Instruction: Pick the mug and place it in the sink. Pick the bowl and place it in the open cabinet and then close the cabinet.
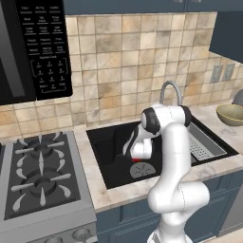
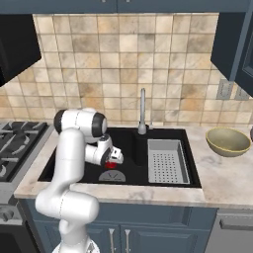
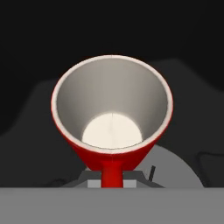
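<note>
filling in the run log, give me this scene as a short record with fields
gripper: shut on the mug, down inside the sink
mug: red, white inside, upright, just above the round drain
bowl: on the counter right of the sink, apart from it
sink tray: perforated, in the right part of the basin
faucet: behind the basin

Inspector: The robot's hand hides most of the mug (image 1: 136,160) in the left base view; a red sliver shows.

Clerk: And the fingers?

Inspector: Visible at the bottom of the hand view. The cabinet (image 2: 236,44) is cut off by the picture's right edge.
</note>
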Robot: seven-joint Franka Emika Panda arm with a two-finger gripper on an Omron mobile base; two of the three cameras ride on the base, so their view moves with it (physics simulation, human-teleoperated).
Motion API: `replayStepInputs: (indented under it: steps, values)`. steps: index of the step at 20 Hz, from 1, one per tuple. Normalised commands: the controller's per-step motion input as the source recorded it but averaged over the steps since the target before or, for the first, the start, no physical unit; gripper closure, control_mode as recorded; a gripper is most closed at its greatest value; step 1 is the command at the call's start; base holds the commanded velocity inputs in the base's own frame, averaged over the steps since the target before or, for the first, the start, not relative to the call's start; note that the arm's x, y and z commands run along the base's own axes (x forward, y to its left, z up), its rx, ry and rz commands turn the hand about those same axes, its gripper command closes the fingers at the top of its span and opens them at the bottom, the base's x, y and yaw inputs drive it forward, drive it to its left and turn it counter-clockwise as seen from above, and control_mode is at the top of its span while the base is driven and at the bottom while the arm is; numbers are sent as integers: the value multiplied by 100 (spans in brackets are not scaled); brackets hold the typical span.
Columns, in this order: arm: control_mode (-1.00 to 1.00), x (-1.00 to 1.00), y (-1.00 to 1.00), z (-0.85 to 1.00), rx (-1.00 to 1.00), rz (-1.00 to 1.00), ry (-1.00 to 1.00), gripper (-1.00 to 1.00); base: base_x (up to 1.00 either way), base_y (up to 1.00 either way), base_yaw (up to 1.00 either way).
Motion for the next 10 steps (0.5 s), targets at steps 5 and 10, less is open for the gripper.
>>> replayStepInputs:
  steps: [5,10]
  values:
    - [-100,8,0,-14,0,0,0,100,0,0,0]
    - [-100,1,0,-16,0,0,0,100,0,0,0]
